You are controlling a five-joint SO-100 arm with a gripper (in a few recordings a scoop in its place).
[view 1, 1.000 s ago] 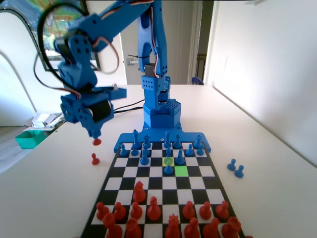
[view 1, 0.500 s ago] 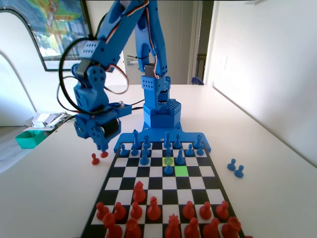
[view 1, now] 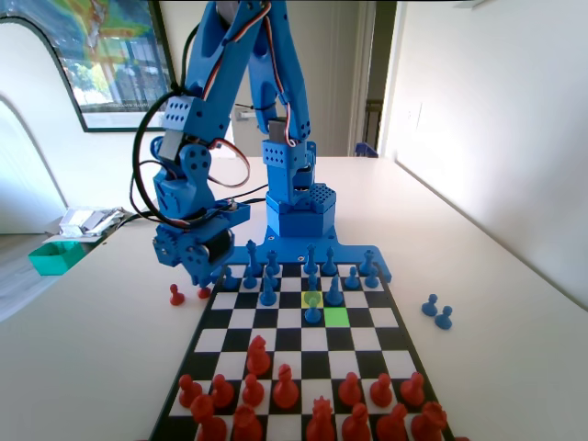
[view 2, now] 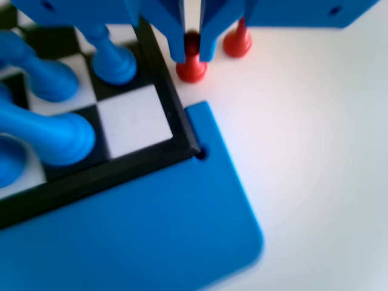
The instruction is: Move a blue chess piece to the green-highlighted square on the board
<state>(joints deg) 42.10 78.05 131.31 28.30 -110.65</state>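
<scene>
In the fixed view we see the gripper (view 1: 201, 280) low over the table (view 1: 92, 340), just off the left edge of the board (view 1: 299, 340), with a red pawn (view 1: 204, 293) at its tip and a second red pawn (view 1: 175, 295) just beside it on the table; the blue chess piece (view 1: 313, 309) stands just in front of the yellow-tinted square (view 1: 313, 299), directly left of the green-highlighted square (view 1: 336, 316); two blue pawns (view 1: 436, 311) stand off the board at right.

In the wrist view we find the jaws pinching the red pawn (view 2: 191, 63) by its head, its base at the table; the other red pawn (view 2: 237, 41) stands just right of it; the board's corner (view 2: 136, 121) lies to the left.
</scene>
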